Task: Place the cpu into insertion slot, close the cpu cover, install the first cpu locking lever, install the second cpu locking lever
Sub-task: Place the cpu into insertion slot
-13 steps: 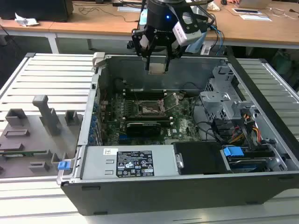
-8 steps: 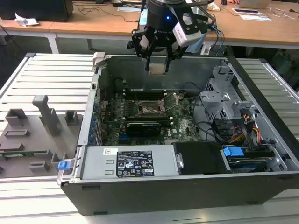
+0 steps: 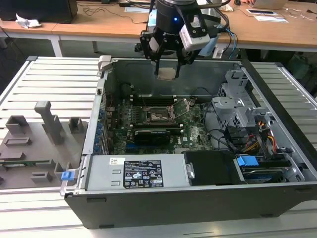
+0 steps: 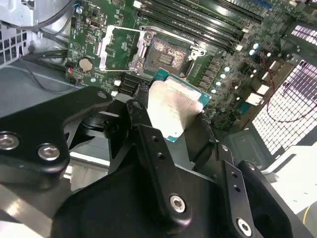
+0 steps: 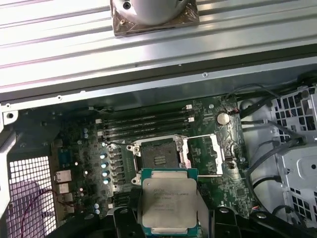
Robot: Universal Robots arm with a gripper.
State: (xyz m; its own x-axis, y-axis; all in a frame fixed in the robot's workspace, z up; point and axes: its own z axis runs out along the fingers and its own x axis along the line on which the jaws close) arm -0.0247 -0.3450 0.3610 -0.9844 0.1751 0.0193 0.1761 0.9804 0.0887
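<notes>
Cpu [image 5: 170, 206], gripped by its edges in my pincer [image 3: 167, 70], hangs level over the board. The slot [image 5: 158, 157] lies bare, cover [image 4: 103, 49] swung aside to admit it.

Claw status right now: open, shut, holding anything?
Claw: closed on the cpu, raised over the board; cpu not yet in the insertion slot.

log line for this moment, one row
claw: shut on cpu | cpu: held aloft, not in slot | slot: bare | cover: open
</notes>
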